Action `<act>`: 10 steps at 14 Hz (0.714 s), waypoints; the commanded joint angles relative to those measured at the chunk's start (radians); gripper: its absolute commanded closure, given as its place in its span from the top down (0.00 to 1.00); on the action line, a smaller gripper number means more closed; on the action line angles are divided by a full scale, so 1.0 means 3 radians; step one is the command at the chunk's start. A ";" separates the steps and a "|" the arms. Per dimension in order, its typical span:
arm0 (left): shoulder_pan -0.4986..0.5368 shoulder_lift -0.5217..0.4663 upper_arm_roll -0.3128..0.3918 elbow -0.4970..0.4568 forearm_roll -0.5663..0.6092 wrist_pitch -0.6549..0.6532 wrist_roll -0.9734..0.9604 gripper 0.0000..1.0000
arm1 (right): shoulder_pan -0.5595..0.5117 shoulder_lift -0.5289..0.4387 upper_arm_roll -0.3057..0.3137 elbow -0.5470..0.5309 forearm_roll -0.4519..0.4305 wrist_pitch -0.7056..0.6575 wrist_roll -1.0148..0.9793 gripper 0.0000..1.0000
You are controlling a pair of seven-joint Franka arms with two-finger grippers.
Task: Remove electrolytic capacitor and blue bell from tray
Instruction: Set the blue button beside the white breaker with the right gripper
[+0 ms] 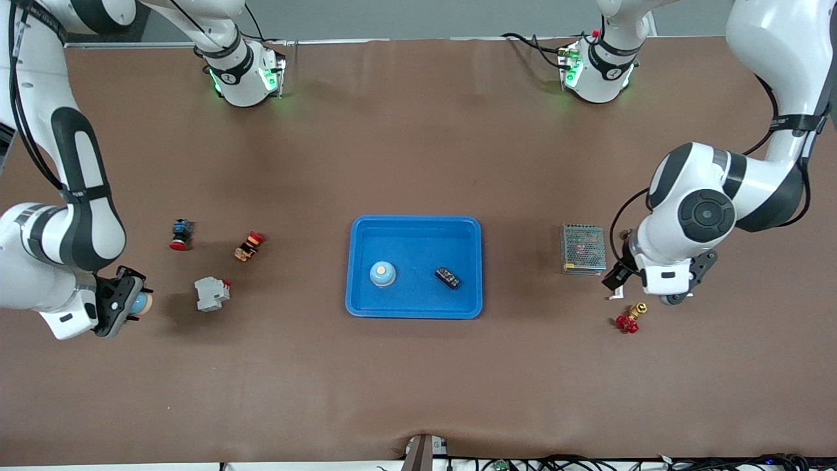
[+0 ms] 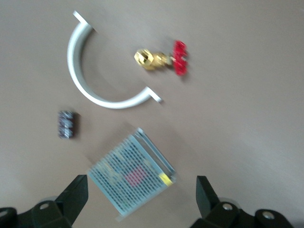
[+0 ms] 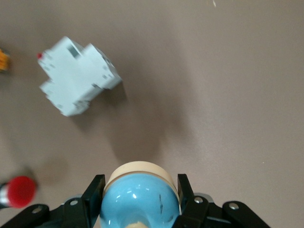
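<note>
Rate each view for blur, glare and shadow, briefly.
Front view: sharp and evenly lit, with soft shadows beside the blue tray. Left wrist view: smeared throughout, so the metal mesh box and red-handled valve have fuzzy edges. Right wrist view: the grey breaker is blurred, small highlights glint on the blue bell, and a broad soft shadow lies on the table.

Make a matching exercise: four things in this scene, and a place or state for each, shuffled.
Things:
1. right gripper
2. left gripper
3. small black ribbed capacitor
4. red-handled brass valve

Places or states:
A. open, over the metal mesh box
B. on the brown table, toward the left arm's end
C. shut on a round blue bell
D. in the blue plastic tray

Pairs: 1-C, 2-A, 3-D, 4-B
</note>
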 commanded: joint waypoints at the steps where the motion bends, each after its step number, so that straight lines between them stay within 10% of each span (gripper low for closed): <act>1: -0.0359 0.0249 -0.0003 0.0385 -0.0051 -0.0083 -0.0371 1.00 | -0.0082 0.0091 0.0070 0.0070 -0.0041 0.0034 -0.0087 0.33; 10: -0.1045 0.0740 0.0028 0.0968 0.0015 -0.0017 -0.0567 1.00 | 0.0005 0.0183 0.0070 -0.0221 -0.0051 0.0417 -0.0082 0.33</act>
